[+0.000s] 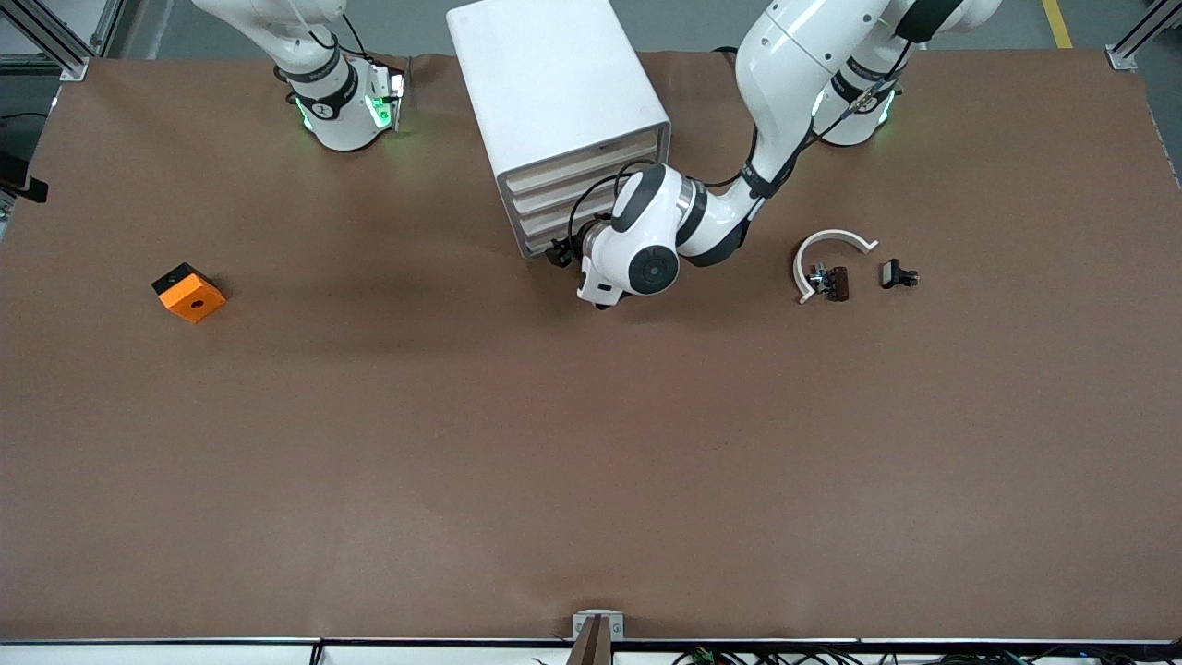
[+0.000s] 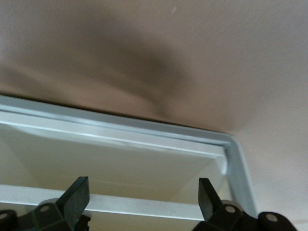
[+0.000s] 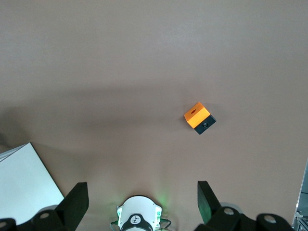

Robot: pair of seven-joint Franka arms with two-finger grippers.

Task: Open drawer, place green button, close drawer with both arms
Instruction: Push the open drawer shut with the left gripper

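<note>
Front view: a white box-shaped drawer cabinet [image 1: 554, 83] stands on the brown worktop [image 1: 591, 443] between the two arm bases, its stacked drawer fronts [image 1: 563, 199] turned toward the front camera. The left arm [image 1: 785, 83] reaches down from its base. Its wrist sits right in front of the lowest drawers, and its left pincer [image 1: 565, 254] is tucked between wrist and cabinet, mostly hidden from here.

Toward the left arm's end of the worktop lies a white curved plastic piece [image 1: 831, 240], with some small dark parts [image 1: 831, 282] touching its inner curve. A small black clip [image 1: 898, 274] lies just beside them, closer to that end. I cannot tell for sure which of these tiny parts is the button.

Toward the right arm's end, well apart from everything else, sits an orange square block with a hole [image 1: 189, 294]. Of the right arm [image 1: 323, 74] I see only the base, lower links and a black bit of the pincer at the left edge; it is moving.

Left wrist view: both black fingers [image 2: 77, 195] stand wide apart with nothing between them, close against the cabinet's pale drawer front [image 2: 120, 163] and its grey frame edge [image 2: 238, 168].

Right wrist view: the right pincer [image 3: 142, 199] hangs high over the worktop, spread wide and holding nothing. Below it I see the right arm's own base, the orange block and a corner of the white cabinet.
</note>
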